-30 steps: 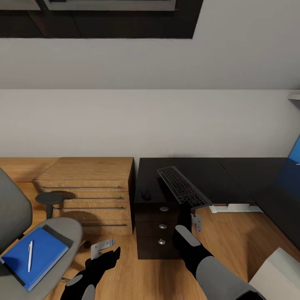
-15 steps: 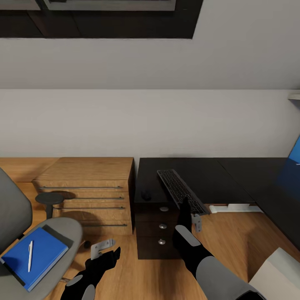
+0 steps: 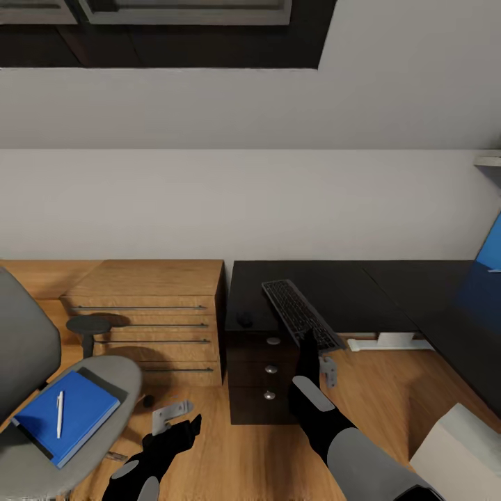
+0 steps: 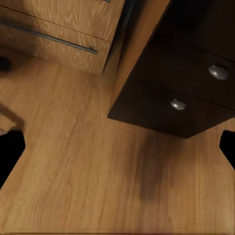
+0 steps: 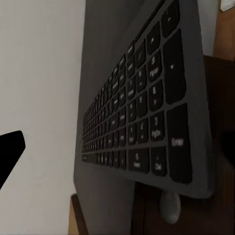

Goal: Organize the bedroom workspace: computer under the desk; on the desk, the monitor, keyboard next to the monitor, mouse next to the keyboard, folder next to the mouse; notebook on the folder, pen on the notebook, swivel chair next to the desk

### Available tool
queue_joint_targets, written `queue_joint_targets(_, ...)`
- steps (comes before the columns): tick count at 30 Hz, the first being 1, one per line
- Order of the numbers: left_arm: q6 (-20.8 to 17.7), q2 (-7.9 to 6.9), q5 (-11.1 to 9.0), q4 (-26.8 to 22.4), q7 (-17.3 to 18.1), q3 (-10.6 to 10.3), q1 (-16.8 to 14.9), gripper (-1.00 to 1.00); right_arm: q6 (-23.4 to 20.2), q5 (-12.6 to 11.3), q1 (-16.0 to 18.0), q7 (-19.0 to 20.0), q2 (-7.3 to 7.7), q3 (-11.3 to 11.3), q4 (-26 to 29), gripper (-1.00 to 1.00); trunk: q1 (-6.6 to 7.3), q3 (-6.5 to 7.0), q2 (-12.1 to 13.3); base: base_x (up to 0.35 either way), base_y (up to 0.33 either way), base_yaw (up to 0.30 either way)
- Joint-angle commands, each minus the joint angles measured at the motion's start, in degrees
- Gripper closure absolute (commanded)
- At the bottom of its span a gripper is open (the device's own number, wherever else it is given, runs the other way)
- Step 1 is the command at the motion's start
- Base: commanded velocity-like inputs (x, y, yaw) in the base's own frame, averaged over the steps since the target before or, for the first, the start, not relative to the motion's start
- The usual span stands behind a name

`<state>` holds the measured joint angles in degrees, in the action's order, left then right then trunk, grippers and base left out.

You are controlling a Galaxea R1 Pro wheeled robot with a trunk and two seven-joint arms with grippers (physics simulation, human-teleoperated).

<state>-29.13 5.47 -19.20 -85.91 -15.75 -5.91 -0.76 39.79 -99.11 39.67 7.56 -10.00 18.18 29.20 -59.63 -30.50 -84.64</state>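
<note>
**Keyboard handling: grip point and load behaviour**

The keyboard (image 3: 300, 314) lies on the black top of the drawer unit (image 3: 268, 376), set at an angle, with its near right end reaching the front edge above the silver knobs. The desk (image 3: 390, 299) adjoins the unit on the right and runs toward the blue panel (image 3: 487, 261) at the far right. A small dark object, possibly the mouse (image 3: 244, 319), sits just left of the keyboard.

The right gripper (image 3: 314, 362) is at the keyboard's near end. In the right wrist view the keys (image 5: 147, 122) run away from the camera, with one dark fingertip (image 5: 11, 155) at each side of the picture, so the fingers are spread apart and do not pinch the keyboard. Whether a finger touches the frame cannot be told.

The left gripper (image 3: 172, 416) hangs low over the wood floor (image 4: 73, 171) near the drawer unit's front, fingers spread, holding nothing.

Handling judgement:
- The keyboard is thin, rigid and probably light. It should not bend when lifted.
- It is long. A hold at one end leaves the far end free to droop or swing.
- The frame looks smooth, so a shallow pinch may slip.
- Recommended hold: across the short width, top and underside, as far in from the near end as the fingers reach.

The blue folder (image 3: 68, 412), with the pen (image 3: 60, 413) on it, lies on the chair (image 3: 42, 417) seat at the near left.
</note>
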Motion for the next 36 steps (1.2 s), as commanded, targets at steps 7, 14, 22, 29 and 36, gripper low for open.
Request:
queue_joint_targets(7,-0.23,-0.02,-0.61,0.0,-0.51,-0.07,-0.03,-1.0,0.28,-0.57,0.06,0.44,0.0,0.19,-0.84,-1.0,0.02,-0.06,-0.04,-0.175,-0.059,0.0)
queue_joint_targets(14,-0.35,-0.02,-0.55,-0.01,-0.51,-0.07,-0.03,-1.0,0.35,-0.5,0.06,0.58,0.0,0.2,-1.37,-1.0,0.02,-0.06,-0.04,-0.2,-0.078,0.0)
queue_joint_targets(22,-0.4,-0.02,-0.57,0.02,-0.51,-0.07,-0.03,-1.0,0.37,-0.47,0.06,0.62,0.0,0.25,-3.16,-1.0,0.02,-0.06,-0.04,-0.084,-0.037,0.0)
queue_joint_targets(29,-0.45,-0.02,-0.61,0.03,-0.51,-0.07,-0.03,-1.0,0.3,-0.61,0.06,0.37,0.26,0.25,-3.79,-1.0,0.02,-0.06,-0.04,-0.206,-0.079,0.0)
queue_joint_targets(36,-0.42,-0.02,-0.66,0.04,-0.51,-0.07,-0.03,-1.0,0.24,-0.56,0.06,0.36,1.58,0.44,-5.18,-1.0,0.02,-0.06,-0.04,-0.179,-0.065,0.0)
